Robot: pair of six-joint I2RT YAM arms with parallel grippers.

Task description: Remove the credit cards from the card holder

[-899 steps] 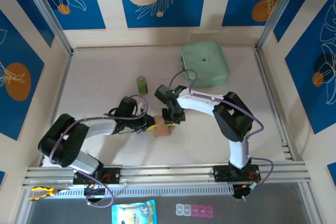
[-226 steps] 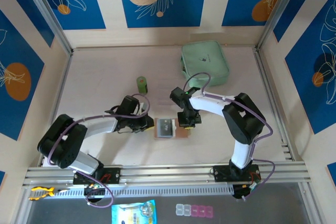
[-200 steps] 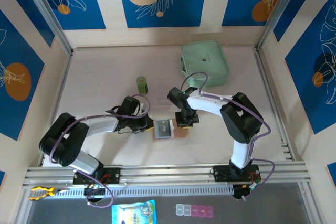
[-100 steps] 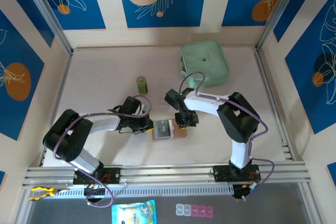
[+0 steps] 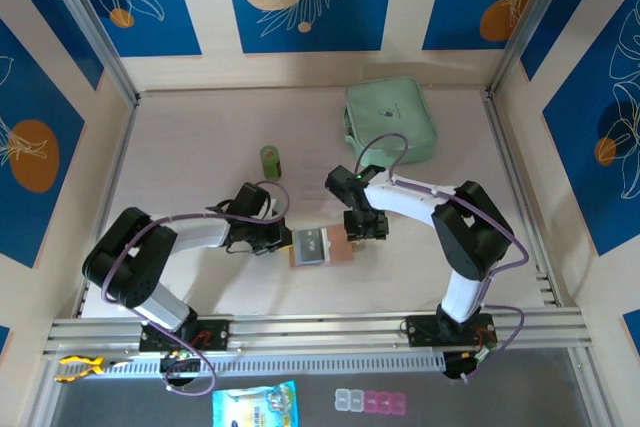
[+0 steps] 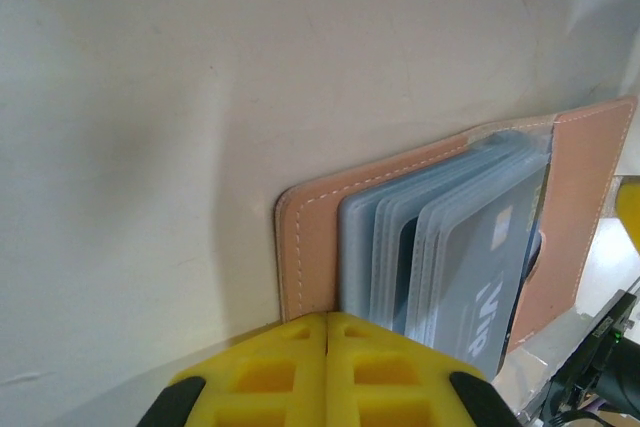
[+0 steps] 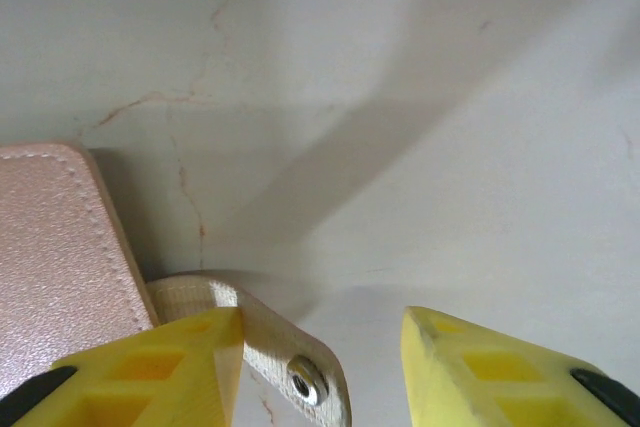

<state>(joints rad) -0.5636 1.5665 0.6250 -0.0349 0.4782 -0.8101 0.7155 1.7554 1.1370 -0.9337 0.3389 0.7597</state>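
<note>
The tan-pink card holder (image 5: 341, 248) lies open on the table between the arms. Its clear pockets fan out in the left wrist view, with a grey credit card (image 6: 485, 272) printed "VIP" on top and a dark card edge behind; no card lies outside the holder. My left gripper (image 5: 284, 240) is shut, its yellow tips (image 6: 327, 323) together at the left flap of the card holder (image 6: 305, 247). My right gripper (image 5: 366, 230) stands open by the right flap. The snap tab (image 7: 296, 359) lies between the open fingers of my right gripper (image 7: 322, 332), touching the left one.
A mint-green zip pouch (image 5: 390, 121) lies at the back right. A small green cylinder (image 5: 270, 161) stands behind the left gripper. Below the table's front rail lie a blue packet (image 5: 256, 406) and a clear and pink pill box (image 5: 370, 402).
The holder, folded 4.5 s ago, now lies open. In the last half second my right gripper has shifted slightly right; the left arm has barely moved.
</note>
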